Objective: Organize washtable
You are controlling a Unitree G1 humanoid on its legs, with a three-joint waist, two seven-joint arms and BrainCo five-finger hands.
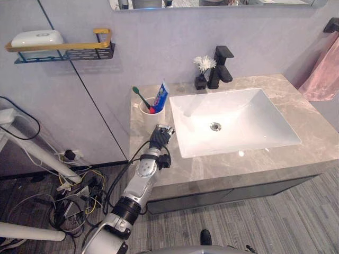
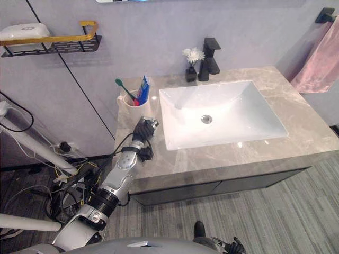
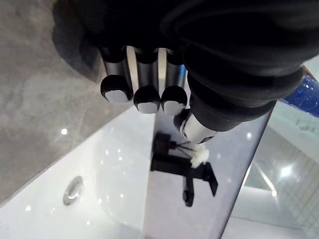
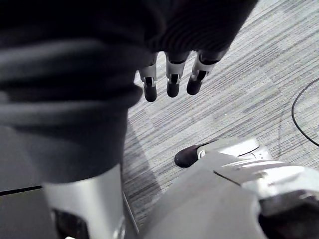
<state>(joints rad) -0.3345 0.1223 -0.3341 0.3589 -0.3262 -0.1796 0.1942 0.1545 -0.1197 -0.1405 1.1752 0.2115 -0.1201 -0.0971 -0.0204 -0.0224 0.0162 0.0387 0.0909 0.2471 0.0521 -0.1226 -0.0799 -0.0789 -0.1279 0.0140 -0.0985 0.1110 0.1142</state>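
On the far left wall I see a black and gold shelf carrying a white soap box. Right of it the grey marble counter begins. At its far left corner stands a white cup, upright, with 1 green toothbrush and 1 blue and red toothpaste tube leaning out of it. The cup sits just beside the left rim of the white basin.

My left hand is over the counter on the near side of the cup, its fingers against it, and just left of the basin's near left corner. Whether it rests on the stone I cannot tell. In the left wrist view its fingers are curled with the pads turned back toward the camera, and they hold nothing.

In the middle of the basin is the drain. Behind the basin's far edge stands a small black vase with a white flower, and touching or just right of it the black faucet. At the far right a pink towel hangs on the wall.

My right hand hangs over the grey carpet, fingers straight and loose, with nothing in them.
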